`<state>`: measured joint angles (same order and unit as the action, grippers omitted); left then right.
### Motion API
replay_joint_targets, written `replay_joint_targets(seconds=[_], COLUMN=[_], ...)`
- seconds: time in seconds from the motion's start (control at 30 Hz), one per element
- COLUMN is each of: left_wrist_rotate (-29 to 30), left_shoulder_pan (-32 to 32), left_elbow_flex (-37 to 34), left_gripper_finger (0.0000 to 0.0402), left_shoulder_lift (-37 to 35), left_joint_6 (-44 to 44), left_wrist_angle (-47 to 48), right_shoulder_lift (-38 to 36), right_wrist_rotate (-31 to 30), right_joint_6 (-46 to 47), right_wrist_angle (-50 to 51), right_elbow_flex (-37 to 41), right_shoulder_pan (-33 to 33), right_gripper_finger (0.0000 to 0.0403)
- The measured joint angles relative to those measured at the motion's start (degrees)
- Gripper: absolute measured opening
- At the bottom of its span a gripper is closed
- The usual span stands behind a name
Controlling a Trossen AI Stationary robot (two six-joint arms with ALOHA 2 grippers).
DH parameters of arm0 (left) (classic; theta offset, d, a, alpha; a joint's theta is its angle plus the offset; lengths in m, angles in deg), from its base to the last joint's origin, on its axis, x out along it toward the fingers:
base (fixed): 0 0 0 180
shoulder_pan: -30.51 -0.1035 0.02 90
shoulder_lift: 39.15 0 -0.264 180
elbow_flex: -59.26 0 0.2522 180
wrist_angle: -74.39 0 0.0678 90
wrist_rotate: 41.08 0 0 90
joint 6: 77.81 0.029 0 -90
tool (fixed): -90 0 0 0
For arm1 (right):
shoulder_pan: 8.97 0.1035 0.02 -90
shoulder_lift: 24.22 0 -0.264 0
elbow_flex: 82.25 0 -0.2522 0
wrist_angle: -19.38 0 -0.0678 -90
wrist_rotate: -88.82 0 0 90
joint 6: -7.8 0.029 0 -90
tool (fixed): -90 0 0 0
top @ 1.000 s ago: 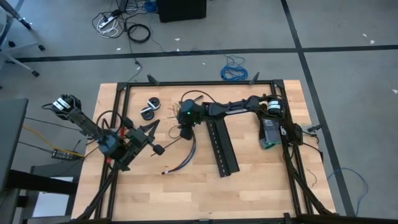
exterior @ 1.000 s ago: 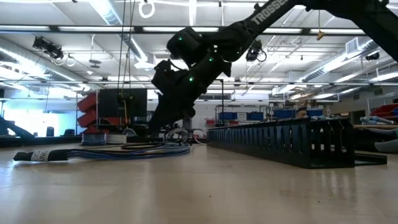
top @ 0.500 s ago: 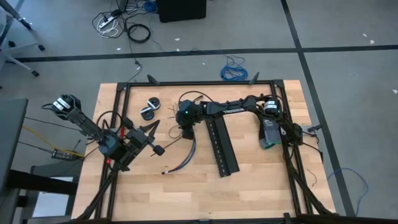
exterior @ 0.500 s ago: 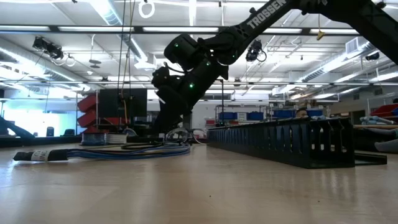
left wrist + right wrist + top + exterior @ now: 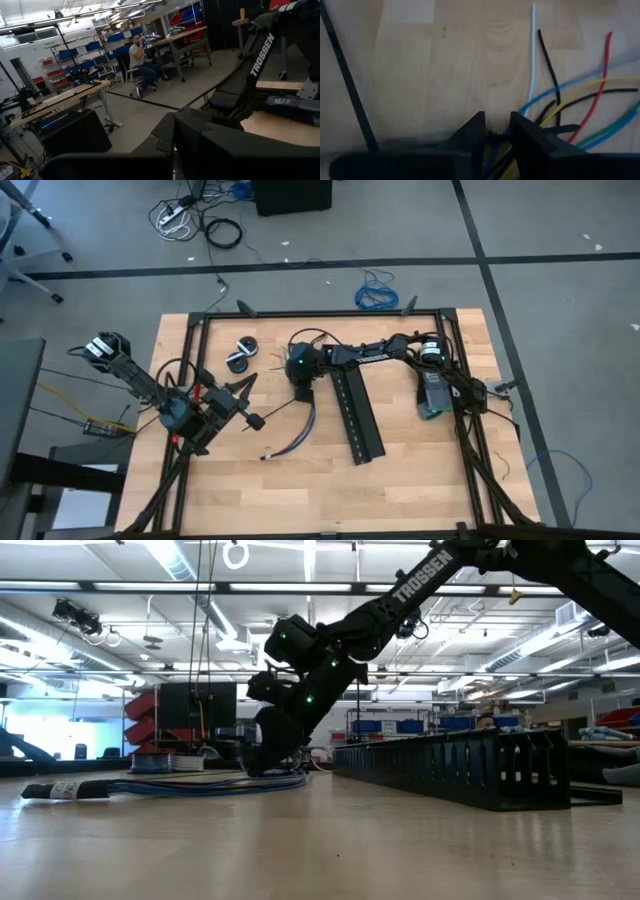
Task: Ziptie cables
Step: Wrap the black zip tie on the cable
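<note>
Right gripper (image 5: 495, 131) fingers narrowly apart, closing around the splayed end of the cables (image 5: 555, 107)

Pale wooden table (image 5: 400, 480) with a black frame round its edge; on it a curved bundle of cables (image 5: 300, 432), a long black perforated strip (image 5: 358, 418) just beside, two small dark round items (image 5: 241, 354), a teal-ended block (image 5: 433, 398)

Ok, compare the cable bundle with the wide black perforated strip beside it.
The cables curve in a thin arc; the black perforated strip is straight and much wider. The cables lie nearly flat, while the strip stands taller, with slotted walls. One end of the cables sits at the right gripper; the strip has no gripper at it. Both rest on the table, side by side.
</note>
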<state>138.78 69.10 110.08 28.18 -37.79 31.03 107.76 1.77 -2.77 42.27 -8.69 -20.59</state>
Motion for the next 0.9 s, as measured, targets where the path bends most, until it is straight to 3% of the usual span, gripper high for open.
replay_joint_targets(seconds=[0.2,0.43,0.7,0.9], left_wrist_rotate=[0.0,0.0,0.2,0.3], left_shoulder_pan=[0.0,0.0,0.2,1.8], left_elbow_flex=[0.0,0.0,0.0,0.0], left_gripper_finger=[0.0000,0.0000,0.0000,0.0000], left_shoulder_lift=[0.0,0.0,-0.1,-1.9], left_joint_6=[-0.2,-1.6,-7.8,-12.8], left_wrist_angle=[0.2,0.2,-5.0,-4.9], right_shoulder_lift=[-0.1,-6.1,-17.4,-23.0], right_wrist_rotate=[0.7,-2.0,-16.0,-32.6], right_joint_6=[-0.4,-2.9,-11.4,-17.1], right_wrist_angle=[1.2,3.7,6.8,17.6], right_elbow_flex=[0.0,0.6,0.4,0.5], right_shoulder_pan=[0.0,1.7,6.2,10.6], right_gripper_finger=[0.0012,0.0001,0.0000,0.0000])
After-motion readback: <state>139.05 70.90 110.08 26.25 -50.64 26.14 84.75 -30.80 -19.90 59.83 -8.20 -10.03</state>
